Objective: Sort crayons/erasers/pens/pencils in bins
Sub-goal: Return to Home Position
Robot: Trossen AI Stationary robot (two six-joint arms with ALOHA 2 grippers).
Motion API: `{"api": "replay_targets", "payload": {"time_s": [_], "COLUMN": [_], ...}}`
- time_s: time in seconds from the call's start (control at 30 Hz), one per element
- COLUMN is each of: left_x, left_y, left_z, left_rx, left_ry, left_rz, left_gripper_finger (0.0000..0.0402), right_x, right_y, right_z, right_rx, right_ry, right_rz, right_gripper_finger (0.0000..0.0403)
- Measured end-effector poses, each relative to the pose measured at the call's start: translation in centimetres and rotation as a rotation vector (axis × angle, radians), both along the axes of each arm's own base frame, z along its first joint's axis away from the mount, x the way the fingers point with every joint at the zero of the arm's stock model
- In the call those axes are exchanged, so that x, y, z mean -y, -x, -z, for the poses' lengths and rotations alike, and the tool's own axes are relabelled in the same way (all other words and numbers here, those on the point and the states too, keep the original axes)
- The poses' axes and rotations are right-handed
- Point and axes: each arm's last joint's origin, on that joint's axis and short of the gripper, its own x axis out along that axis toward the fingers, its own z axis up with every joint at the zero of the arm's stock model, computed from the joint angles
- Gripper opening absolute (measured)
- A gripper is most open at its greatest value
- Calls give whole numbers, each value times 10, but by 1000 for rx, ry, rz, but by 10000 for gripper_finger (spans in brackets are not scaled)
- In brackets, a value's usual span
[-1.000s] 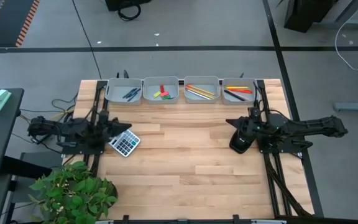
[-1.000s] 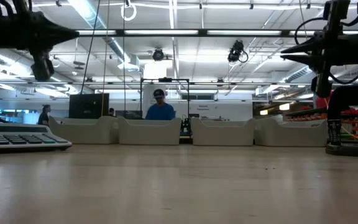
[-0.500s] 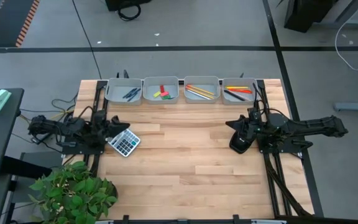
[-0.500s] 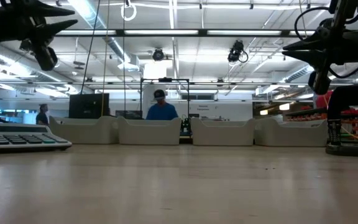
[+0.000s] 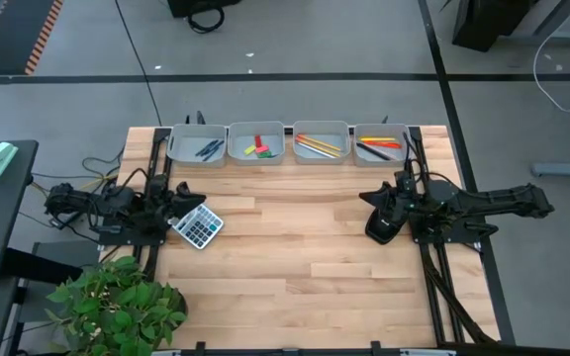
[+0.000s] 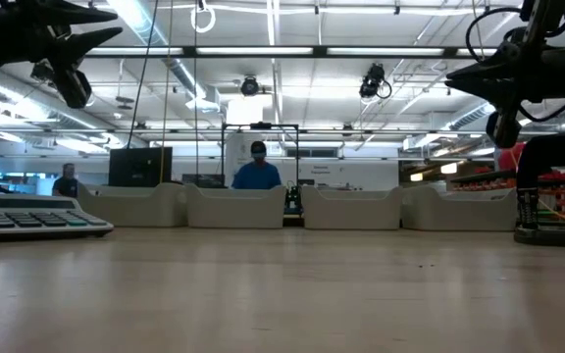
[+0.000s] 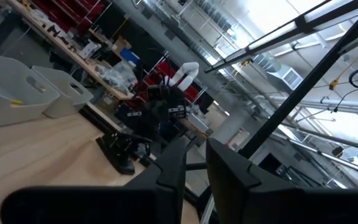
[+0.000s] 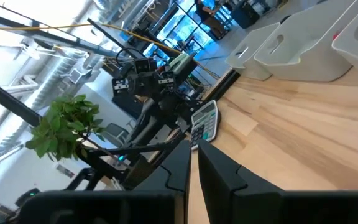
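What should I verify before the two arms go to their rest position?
1. The left claw holds nothing: ok.
2. The right claw holds nothing: ok.
3. The four bins stand in one row at the far edge: ok.
4. Nothing small lies loose on the table: ok; only the calculator and a black object by the right claw are outside the bins.
5. The left claw is well above the calculator: ok, by the low view.

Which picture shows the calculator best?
The high view: the calculator lies keys up, partly hidden by the left claw. The low view shows it only from a low angle. The right wrist view shows it far off, and the left wrist view misses it.
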Motion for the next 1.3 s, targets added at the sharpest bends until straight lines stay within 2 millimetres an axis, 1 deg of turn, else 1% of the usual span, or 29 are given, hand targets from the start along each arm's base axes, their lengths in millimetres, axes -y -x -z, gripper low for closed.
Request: {"api": "replay_targets", "payload": {"time_s": [0.17,0.23,0.33,0.5,0.67,0.7,0.83,0.93,1.03,1.13,1.2,1.3], "left_x": [-1,-3,-2,0,-2,-3,-3,-3,-3,-2,-1,0], "left_y": [0,-1,-2,-1,0,0,1,0,-2,-3,-3,-3], "left_z": [0,1,2,-2,-4,-5,-7,-5,2,8,8,8], "left_rx": [-3,-18,-20,30,59,66,97,71,-1,-53,-52,-56], "left_ry": [-4,-24,-59,-132,-268,-301,-533,-600,-606,-572,-528,-493], "left_rz": [-18,-26,60,207,220,208,177,147,168,209,232,246], "left_gripper_finger": [77,77,75,70,70,71,76,77,76,72,71,69], "right_x": [2,2,2,3,4,4,4,4,4,4,4,3], "right_y": [0,1,1,1,1,1,1,1,1,1,1,1], "right_z": [0,0,0,0,3,3,-1,-5,-4,7,12,14], "right_rx": [-16,-23,-23,-33,-70,-76,-78,-59,-75,-171,-217,-220], "right_ry": [76,108,123,117,152,177,339,424,444,397,368,353], "right_rz": [82,91,92,115,162,164,173,186,181,150,126,98], "right_gripper_finger": [38,38,38,38,38,38,38,38,38,38,38,38]}}
